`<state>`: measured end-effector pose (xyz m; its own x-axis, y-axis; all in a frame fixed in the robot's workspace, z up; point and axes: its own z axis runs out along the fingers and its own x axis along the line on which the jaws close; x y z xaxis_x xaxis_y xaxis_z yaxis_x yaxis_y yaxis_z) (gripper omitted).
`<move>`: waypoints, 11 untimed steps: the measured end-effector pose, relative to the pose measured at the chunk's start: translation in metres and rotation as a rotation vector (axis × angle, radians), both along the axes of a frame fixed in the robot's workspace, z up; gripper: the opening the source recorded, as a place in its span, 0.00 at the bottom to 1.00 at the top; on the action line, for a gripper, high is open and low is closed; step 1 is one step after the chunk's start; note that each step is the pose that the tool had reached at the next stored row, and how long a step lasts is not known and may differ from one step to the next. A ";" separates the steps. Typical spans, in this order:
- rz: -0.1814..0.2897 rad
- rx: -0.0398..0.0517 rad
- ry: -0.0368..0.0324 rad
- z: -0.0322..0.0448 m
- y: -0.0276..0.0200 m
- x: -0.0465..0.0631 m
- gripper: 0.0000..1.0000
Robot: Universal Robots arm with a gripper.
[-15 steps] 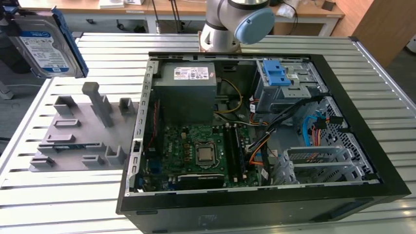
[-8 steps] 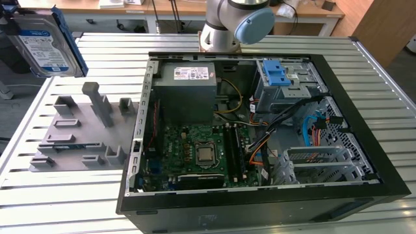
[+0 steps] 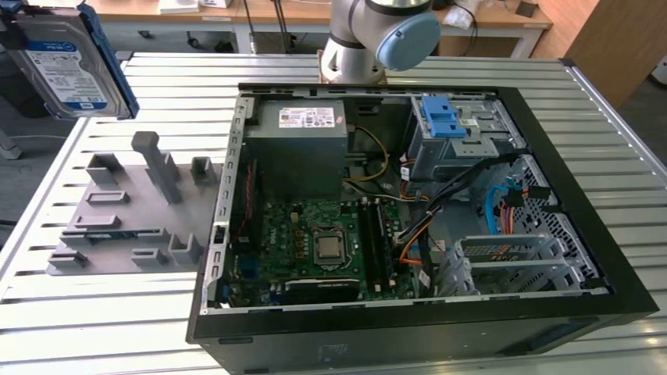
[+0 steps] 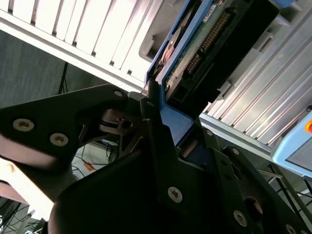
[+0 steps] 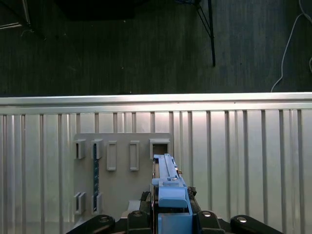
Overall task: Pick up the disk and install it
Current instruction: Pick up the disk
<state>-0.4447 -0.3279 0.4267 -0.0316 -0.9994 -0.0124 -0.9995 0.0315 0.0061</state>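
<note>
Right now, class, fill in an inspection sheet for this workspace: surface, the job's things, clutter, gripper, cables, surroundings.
Surface: ribbed silver metal table, carrying an open black computer case and a grey slotted holder plate.
Job's things: flat silver hard drive with blue plastic bracket, held in the air off the table.
Clutter: nothing seen.
Gripper: black gripper shut on the drive's blue bracket.
Cables: orange, blue, yellow and black cables inside the case.
Surroundings: wooden workbenches behind the table; dark floor beside it.
</note>
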 end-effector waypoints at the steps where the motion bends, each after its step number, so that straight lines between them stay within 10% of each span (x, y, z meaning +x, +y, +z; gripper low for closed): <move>1: 0.000 0.0000 0.0000 0.0006 0.0000 0.000 0.36; 11: 0.000 0.0000 0.0000 0.0057 0.0000 0.000 0.36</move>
